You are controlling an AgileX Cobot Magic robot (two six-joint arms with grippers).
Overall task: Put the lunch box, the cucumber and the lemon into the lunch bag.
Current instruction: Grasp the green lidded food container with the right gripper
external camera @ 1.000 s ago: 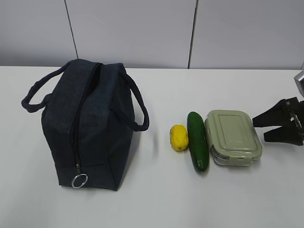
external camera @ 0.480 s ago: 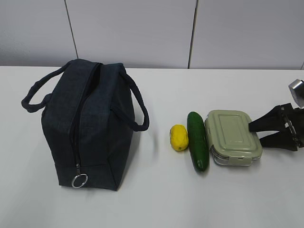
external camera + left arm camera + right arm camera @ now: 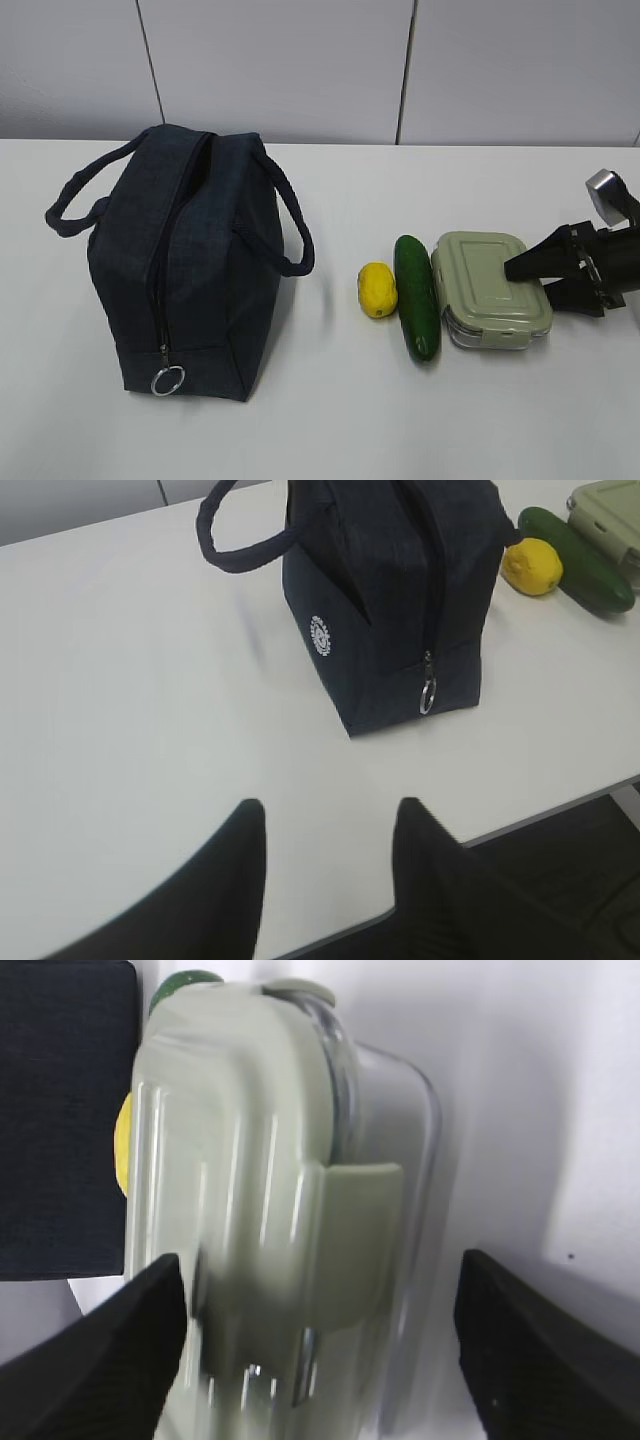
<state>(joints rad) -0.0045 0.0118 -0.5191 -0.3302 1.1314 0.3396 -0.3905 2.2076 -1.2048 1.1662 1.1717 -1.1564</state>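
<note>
The lunch box (image 3: 485, 285), clear with a sage-green lid, lies on the white table at the right. Left of it lie the dark green cucumber (image 3: 417, 297) and then the yellow lemon (image 3: 377, 289). The navy lunch bag (image 3: 190, 270) stands upright at the left, its silver ring pull (image 3: 167, 380) low on the near end. My right gripper (image 3: 527, 282) is open, and its fingers straddle the box's right end. In the right wrist view the lunch box (image 3: 250, 1160) fills the gap of the right gripper (image 3: 320, 1260) without touching either finger. My left gripper (image 3: 330, 804) is open and empty over the table's near edge.
In the left wrist view the lunch bag (image 3: 390, 590) stands ahead of the gripper, its white logo facing the camera, with the lemon (image 3: 531, 566), cucumber (image 3: 580, 552) and lunch box (image 3: 608, 510) beyond. The table edge (image 3: 520, 820) is close. A panelled wall runs behind the table.
My right gripper has moved left, from beside the lunch box to around its right end, staying open. The bag, lemon, cucumber and box have not moved.
</note>
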